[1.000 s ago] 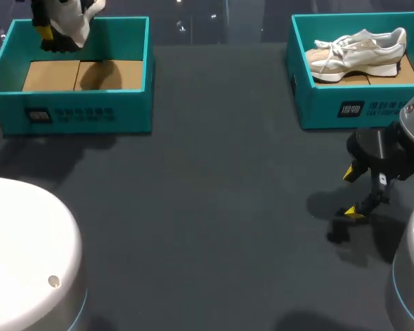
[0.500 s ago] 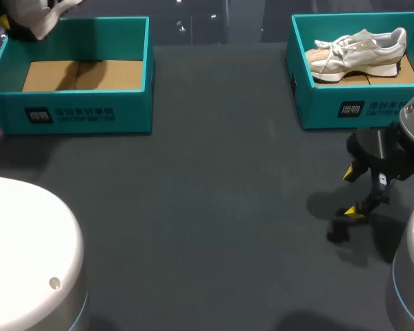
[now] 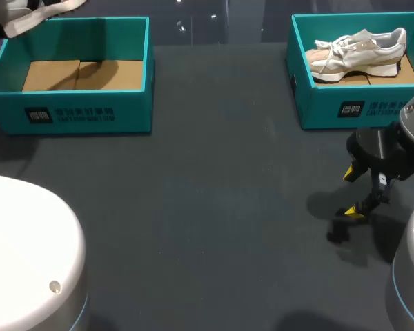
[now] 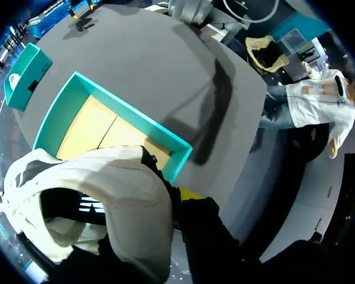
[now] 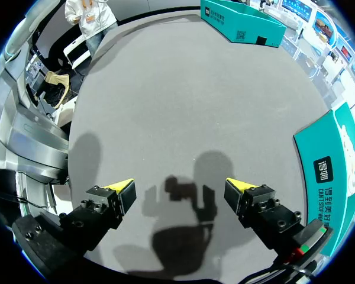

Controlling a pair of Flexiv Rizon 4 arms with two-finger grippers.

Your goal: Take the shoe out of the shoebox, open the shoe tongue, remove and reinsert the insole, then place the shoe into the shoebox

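So, in the head view the left shoebox (image 3: pixel 83 114) sits at about 10 o'clock on the dark table (image 3: pixel 214 207). There's nothing in it but its cardboard floor, which has a shadow across it. The white shoe (image 3: pixel 21 17) is up in the air just off that box's far corner, at roughly 11 o'clock from it, and only part of it shows there.

The left wrist view has it way better. The white shoe (image 4: pixel 106 201) fills the space in front of the left gripper (image 4: pixel 176 201), with its dark opening facing the camera. The shoe hides most of the fingers, and one yellow tip peeks out right against its side. With the shoe hanging clear of everything, the jaws look clamped on it. The left shoebox (image 4: pixel 130 112) lies below and ahead of the shoe, its tan bottom showing.

Over at about 2 o'clock on the table is the right shoebox (image 3: pixel 345 107), with the other shoe (image 3: pixel 359 48) lying on its side inside, toe toward 9 o'clock.

The right gripper (image 3: pixel 352 193) hangs low over bare table at about 4 o'clock, near the front of the right shoebox. In the right wrist view the right gripper (image 5: pixel 181 188) has its jaws spread wide with nothing between them, just its own shadow on the table. The right shoebox (image 5: pixel 334 171) is off to one side of it.
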